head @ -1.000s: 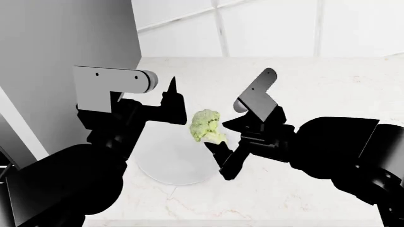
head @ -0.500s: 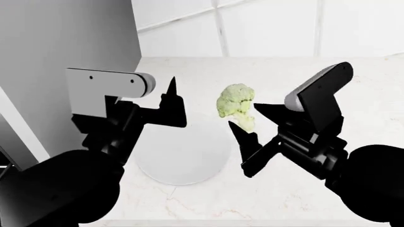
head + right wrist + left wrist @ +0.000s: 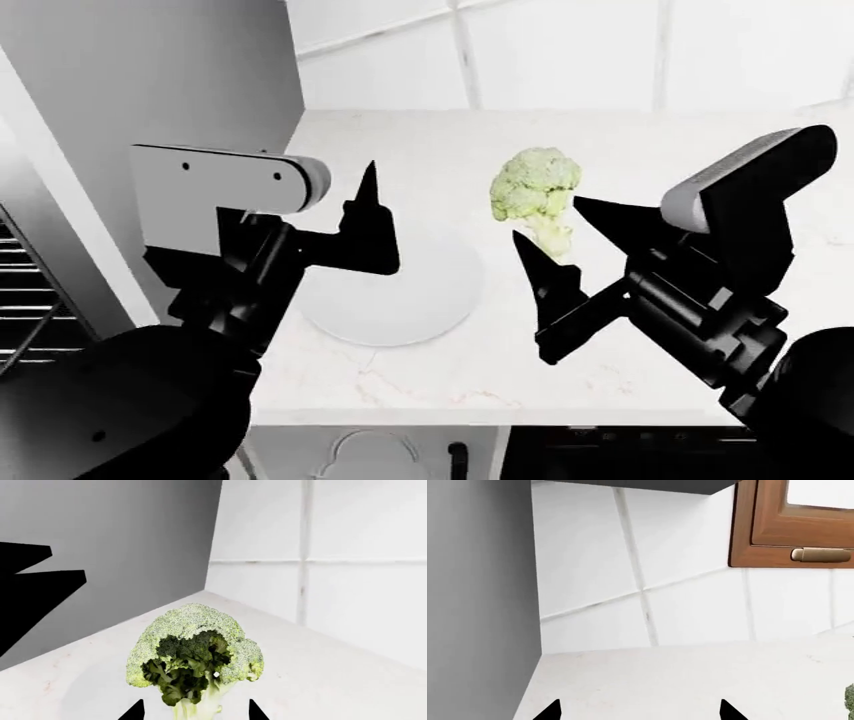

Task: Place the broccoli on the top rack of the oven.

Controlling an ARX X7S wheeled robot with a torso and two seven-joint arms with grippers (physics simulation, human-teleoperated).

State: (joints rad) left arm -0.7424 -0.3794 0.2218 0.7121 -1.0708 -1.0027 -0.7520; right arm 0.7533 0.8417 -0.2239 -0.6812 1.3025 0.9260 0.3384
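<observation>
White tiled wall point(image 3: 561, 50) fills the top of the head view, with a pale marble counter point(image 3: 441, 370) running below it and a grey panel point(image 3: 160, 80) closing off the upper left. At the far left edge, a few chrome wire bars point(image 3: 27, 310) show; which rack they belong to cannot be told.

Right of centre, the right gripper point(image 3: 563, 240) has its two black fingers closed on the light stalk of the broccoli point(image 3: 535, 190), which is lifted clear of the counter with its bumpy crown uppermost. In the right wrist view the same floret point(image 3: 195, 652) stands upright between the fingertips point(image 3: 137, 711), its stalk pinched between them.

Left of centre, the left gripper point(image 3: 374, 225) holds nothing; the left wrist view shows its two fingertips point(image 3: 552, 711) well apart over bare counter. Between and just below the two grippers a round white plate point(image 3: 400, 310) lies flat on the marble.

A brown wooden frame point(image 3: 790, 525) with a brass handle sits at the upper right of the left wrist view.
</observation>
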